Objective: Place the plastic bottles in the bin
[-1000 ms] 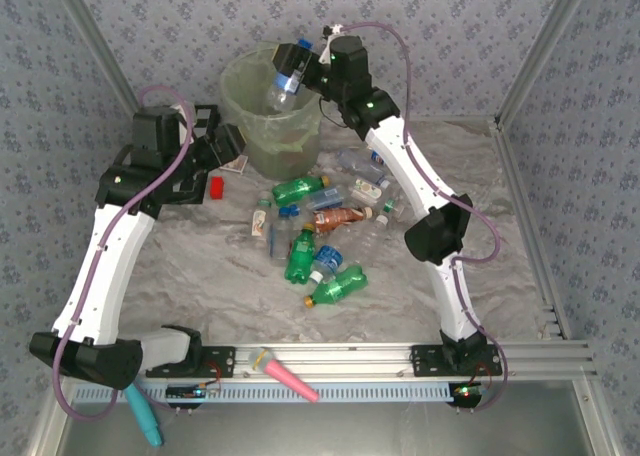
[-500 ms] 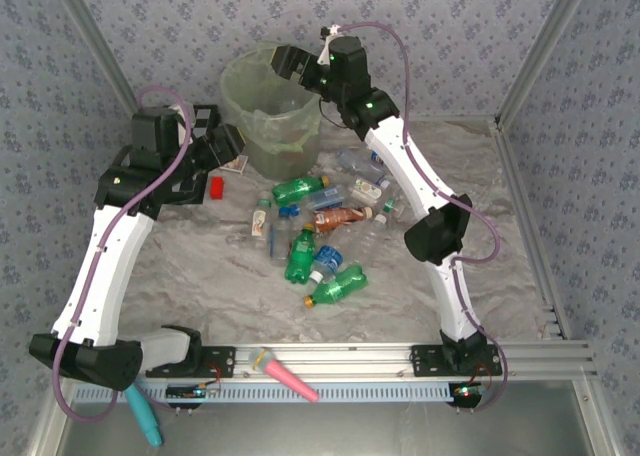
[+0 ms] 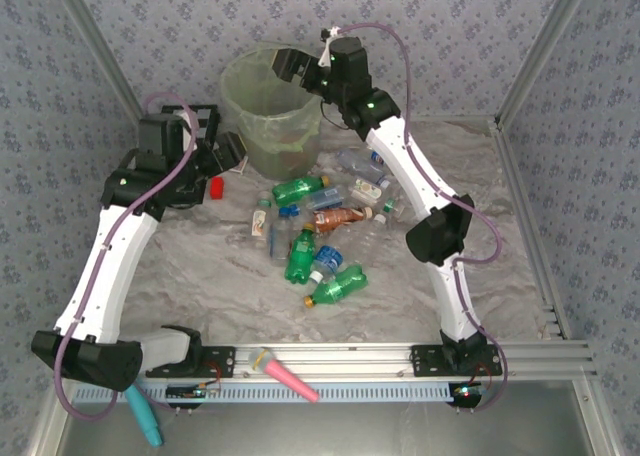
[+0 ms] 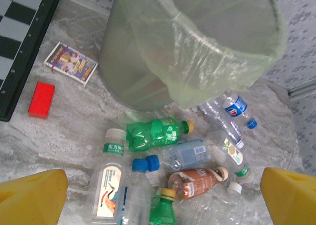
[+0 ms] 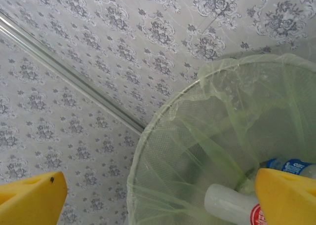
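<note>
Your right end effector [image 3: 289, 65] hangs over the mouth of the bin [image 3: 236, 80], its yellow fingers [image 5: 30, 199] spread fully apart with nothing between them. Your left end effector [image 3: 226, 148] is equally wide and empty, poised beside the bin's left wall, near the red block [image 4: 41, 99]. A white bottle [image 5: 231, 203] and a blue-labelled bottle [image 5: 292, 166] lie inside the bin. The other plastic bottles [image 3: 299, 258] lie heaped on the worktop [image 3: 190, 266] in front of it, many of them touching.

Watch the liner. That thin, wrinkled bag drapes loose over the rim, and a finger dragged across it could snag it and tip the light, translucent bucket. The bottles are smooth, round and partly crushed, so an off-centre pinch may squirt one away or set its neighbours rolling. The clear ones blur into the crinkled sheet, so a mis-aimed grasp is likely there.
</note>
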### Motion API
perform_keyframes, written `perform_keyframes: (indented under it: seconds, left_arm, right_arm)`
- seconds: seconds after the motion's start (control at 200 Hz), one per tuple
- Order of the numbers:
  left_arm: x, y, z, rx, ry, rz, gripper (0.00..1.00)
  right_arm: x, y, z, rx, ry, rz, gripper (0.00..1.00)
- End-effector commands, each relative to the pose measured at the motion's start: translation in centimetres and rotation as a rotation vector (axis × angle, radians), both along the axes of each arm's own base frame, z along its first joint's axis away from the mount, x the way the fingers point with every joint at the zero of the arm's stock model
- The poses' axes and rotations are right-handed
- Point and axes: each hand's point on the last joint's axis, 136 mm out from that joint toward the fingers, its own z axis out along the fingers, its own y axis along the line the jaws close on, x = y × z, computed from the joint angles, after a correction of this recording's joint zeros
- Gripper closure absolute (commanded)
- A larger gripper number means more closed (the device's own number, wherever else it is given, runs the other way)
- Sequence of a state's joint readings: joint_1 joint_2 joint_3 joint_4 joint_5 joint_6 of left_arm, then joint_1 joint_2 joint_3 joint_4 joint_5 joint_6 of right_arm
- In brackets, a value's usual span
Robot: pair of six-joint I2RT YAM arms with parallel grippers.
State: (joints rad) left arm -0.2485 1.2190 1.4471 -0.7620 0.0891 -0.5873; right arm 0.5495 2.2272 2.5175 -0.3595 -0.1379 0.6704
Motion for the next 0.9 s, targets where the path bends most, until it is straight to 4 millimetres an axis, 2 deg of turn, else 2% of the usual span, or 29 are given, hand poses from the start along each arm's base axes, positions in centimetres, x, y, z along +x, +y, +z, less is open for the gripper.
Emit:
perform_keyframes:
  seconds: [0.0, 0.23, 0.46, 0.57, 0.78, 0.895]
  left_arm:
    - [-0.6, 0.0, -1.4, -0.003, 0.034, -0.006, 0.00]
    - [-2.2, 0.2, -8.1, 0.029, 0.207, -0.005, 0.03]
    - [-3.2, -0.4, -15.5, 0.060, 0.413, -0.044, 0.10]
    - [-2.5, -0.9, -18.0, 0.073, 0.485, -0.059, 0.13]
    - [0.5, -2.7, -20.6, 0.074, 0.545, -0.109, 0.17]
    - [1.6, -3.4, -22.3, 0.101, 0.599, -0.139, 0.19]
  right_arm:
    - [-2.2, -1.7, 3.3, -0.011, -0.041, 0.008, 0.01]
    - [-4.3, -3.9, 1.2, -0.105, 0.021, 0.004, 0.01]
    - [-7.5, -6.6, -0.2, -0.190, 0.033, -0.021, 0.01]
    - [-9.0, -7.9, -1.1, -0.227, 0.048, -0.036, 0.01]
    - [-11.4, -10.3, -2.9, -0.265, 0.080, -0.079, 0.01]
    - [-12.4, -11.5, -3.6, -0.281, 0.093, -0.102, 0.01]
